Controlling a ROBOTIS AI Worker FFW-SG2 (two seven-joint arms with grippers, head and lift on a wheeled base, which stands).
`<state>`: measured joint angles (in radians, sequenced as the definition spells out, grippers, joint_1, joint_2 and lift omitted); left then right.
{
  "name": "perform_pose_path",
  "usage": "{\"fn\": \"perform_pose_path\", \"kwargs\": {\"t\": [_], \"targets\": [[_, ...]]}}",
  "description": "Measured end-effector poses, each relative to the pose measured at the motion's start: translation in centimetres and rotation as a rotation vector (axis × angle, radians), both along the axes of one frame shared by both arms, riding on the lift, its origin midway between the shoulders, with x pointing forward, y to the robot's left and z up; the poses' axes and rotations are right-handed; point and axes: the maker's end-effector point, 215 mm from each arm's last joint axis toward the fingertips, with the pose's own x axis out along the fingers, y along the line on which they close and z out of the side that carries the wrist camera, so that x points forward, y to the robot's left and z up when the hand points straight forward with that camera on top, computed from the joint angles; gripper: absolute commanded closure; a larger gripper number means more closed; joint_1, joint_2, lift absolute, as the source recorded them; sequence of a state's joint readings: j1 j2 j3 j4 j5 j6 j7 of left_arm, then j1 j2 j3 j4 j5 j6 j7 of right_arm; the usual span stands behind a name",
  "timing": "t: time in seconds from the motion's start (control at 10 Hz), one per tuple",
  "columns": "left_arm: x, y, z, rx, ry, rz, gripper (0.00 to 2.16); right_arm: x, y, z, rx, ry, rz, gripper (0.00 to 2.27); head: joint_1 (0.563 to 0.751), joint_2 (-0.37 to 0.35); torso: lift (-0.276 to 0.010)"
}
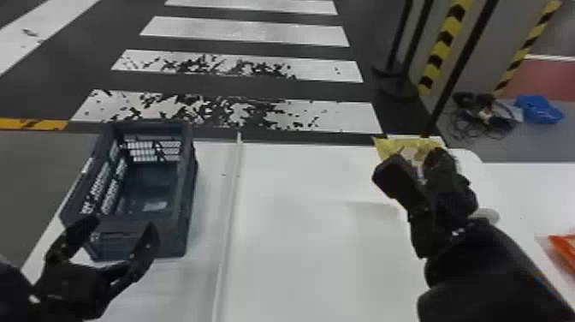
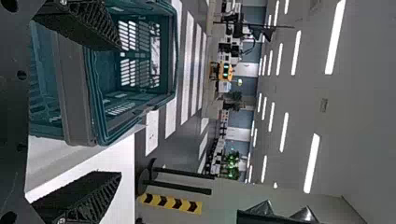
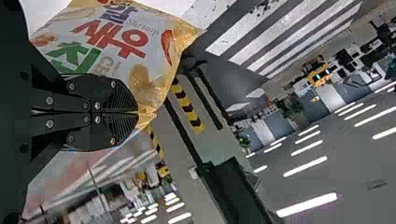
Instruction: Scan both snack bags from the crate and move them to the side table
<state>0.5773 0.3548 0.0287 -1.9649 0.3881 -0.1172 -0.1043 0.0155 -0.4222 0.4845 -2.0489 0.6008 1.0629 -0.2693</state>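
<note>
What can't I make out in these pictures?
- Yellow snack bag: partly behind the right claw, head view.
- Orange-red packet: cut off by the head view's right edge.
- Pale object: partly behind the right arm, head view; unidentifiable.
- Crate: near end partly behind the left claw, head view.

Bags and crate, only partly seen.
The right end effector (image 1: 437,155) hid part of the yellow bag (image 1: 386,146), which the right wrist view's top edge also cut; the orange bag (image 1: 565,252) was blurred, cropped by the head view's right edge. The left end effector (image 1: 123,223) covered bits of the crate (image 1: 187,197), clipped in the left wrist view.
</note>
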Motion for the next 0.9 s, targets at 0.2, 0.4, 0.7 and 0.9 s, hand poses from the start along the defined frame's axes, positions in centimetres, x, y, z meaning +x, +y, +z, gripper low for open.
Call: {"fn": "perform_pose_path", "kwargs": {"t": [0.2, 0.4, 0.7, 0.9], "targets": [[0.0, 0.0, -0.2, 0.0, 0.003, -0.002, 0.04, -1.2, 4.2, -3.6, -0.17, 0.023, 0.103, 2.24, 0.695, -0.012, -0.099], [0.0, -0.2, -0.4, -0.003, 0.007, -0.005, 0.04, -3.3, 9.7, -8.5, -0.151, 0.056, 0.245, 2.24, 0.695, 0.06, -0.099], [0.1, -0.3, -0.7, -0.003, 0.013, -0.008, 0.04, -7.7, 15.6, -12.6, -0.045, 0.104, 0.364, 2.01, 0.695, 0.15, -0.099], [0.1, -0.4, -0.9, -0.002, 0.015, -0.01, 0.04, -10.0, 17.1, -14.2, -0.004, 0.137, 0.387, 0.72, 0.695, 0.171, -0.099]]}}
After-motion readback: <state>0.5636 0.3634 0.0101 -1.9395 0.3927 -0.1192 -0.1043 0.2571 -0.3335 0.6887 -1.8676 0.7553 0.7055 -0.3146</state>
